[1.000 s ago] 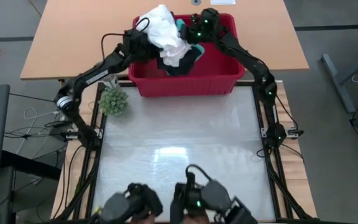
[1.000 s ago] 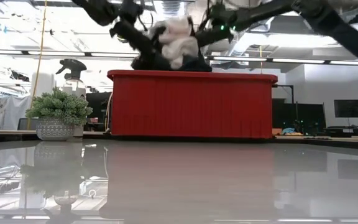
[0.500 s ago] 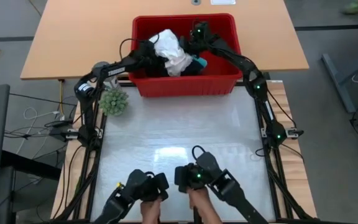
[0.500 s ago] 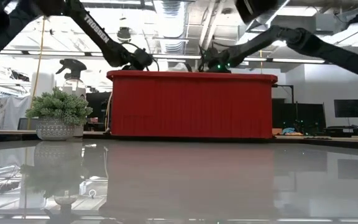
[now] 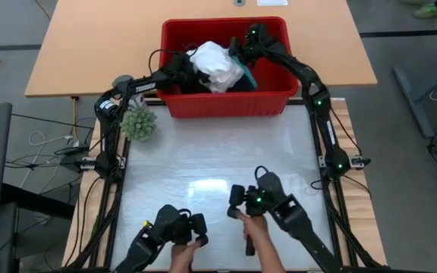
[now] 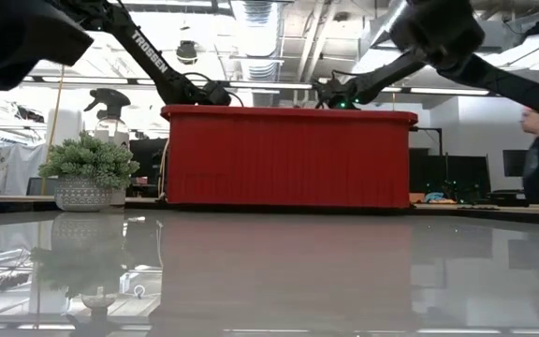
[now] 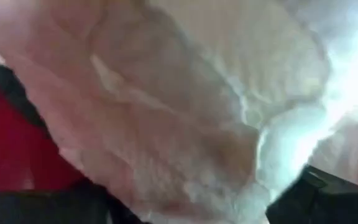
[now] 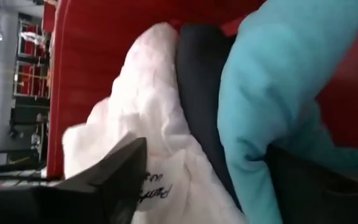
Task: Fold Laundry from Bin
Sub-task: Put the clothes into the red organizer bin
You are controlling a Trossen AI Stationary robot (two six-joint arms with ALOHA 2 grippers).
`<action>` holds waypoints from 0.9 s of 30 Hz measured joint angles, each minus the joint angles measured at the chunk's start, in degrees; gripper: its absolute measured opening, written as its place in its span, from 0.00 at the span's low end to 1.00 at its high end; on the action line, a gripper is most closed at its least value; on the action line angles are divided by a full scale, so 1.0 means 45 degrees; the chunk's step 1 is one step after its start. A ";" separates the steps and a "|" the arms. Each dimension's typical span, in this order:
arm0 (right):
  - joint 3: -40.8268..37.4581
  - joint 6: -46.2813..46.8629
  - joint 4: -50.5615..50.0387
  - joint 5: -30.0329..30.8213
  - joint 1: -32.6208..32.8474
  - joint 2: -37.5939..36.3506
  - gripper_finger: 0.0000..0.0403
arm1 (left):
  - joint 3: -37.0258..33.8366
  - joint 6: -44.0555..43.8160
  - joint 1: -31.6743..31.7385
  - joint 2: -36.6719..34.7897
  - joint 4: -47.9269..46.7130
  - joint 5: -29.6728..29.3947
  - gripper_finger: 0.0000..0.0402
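1. From above, looking straight down: the red bin (image 5: 226,102) sits at the far edge of the pale surface (image 5: 218,167), with the laundry (image 5: 217,64) heaped inside it, a white lacy top uppermost over black cloth and a strip of teal. My left claw (image 5: 182,67) reaches into the bin from the left wall, against the white top; my right claw (image 5: 243,51) reaches in from the far right corner. Both arms stretch long and low over the rim. I cannot tell from here how either claw's jaws stand. A small potted plant (image 5: 138,123) stands just beside the bin's left corner.

2. At surface height: the bin's slotted front wall hides the clothes. Both arms slope down from above and bend over the rim, wrists dipping inside.

3. Left wrist view: white lacy cloth (image 7: 185,106) fills nearly everything. My two dark fingers (image 7: 328,199) stand apart at the edge, with white cloth between them: open, holding nothing.

4. Right wrist view: the teal garment (image 8: 278,87), a black fold and the white top lie side by side against the red wall. My fingers stand spread and grip nothing.

5. My judgement: the step is releasing the laundry into the bin. It goes best if I open both claws wide and lift slowly so the clothes slide off.
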 joint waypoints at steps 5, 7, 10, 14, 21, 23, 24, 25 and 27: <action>0.0000 0.0007 -0.0031 -0.0043 -0.0562 0.0000 0.83 | 0.0000 0.0369 0.0036 -0.0026 0.0235 0.1079 0.63; 0.0000 0.0113 -0.0047 -0.0252 -0.0776 -0.0005 0.84 | 0.0000 0.0127 0.0089 -0.0034 0.0235 0.1348 0.64; 0.0000 0.0400 -0.0053 -0.0631 -0.1080 -0.0010 0.82 | 0.0005 -0.0006 0.0182 -0.0044 -0.0016 0.1315 0.64; 0.0281 0.0524 -0.0076 -0.0772 -0.1422 -0.0010 0.81 | 0.0010 -0.0446 0.0363 -0.0044 -0.0296 0.1171 0.64; 0.0565 0.0407 0.0451 -0.0622 -0.1845 -0.0336 0.81 | 0.0205 -0.1436 0.0731 -0.0053 0.0127 0.2211 0.64; 0.0534 0.0323 0.0515 -0.0622 -0.1907 -0.0497 0.81 | 0.0481 -0.1891 0.0805 -0.0053 0.0033 0.2142 0.64; 0.0534 0.0187 0.0500 -0.0643 -0.1926 -0.0580 0.81 | 0.0696 -0.2179 0.0826 -0.0053 -0.0274 0.1963 0.64; 0.0547 -0.0033 0.0558 -0.0670 -0.1905 -0.0663 0.81 | 0.0941 -0.2337 0.0858 -0.0053 -0.0729 0.1744 0.64; 0.0549 -0.0531 0.0766 -0.1156 -0.1784 -0.0860 0.81 | 0.1443 -0.2059 0.0879 -0.0053 -0.1544 0.1053 0.63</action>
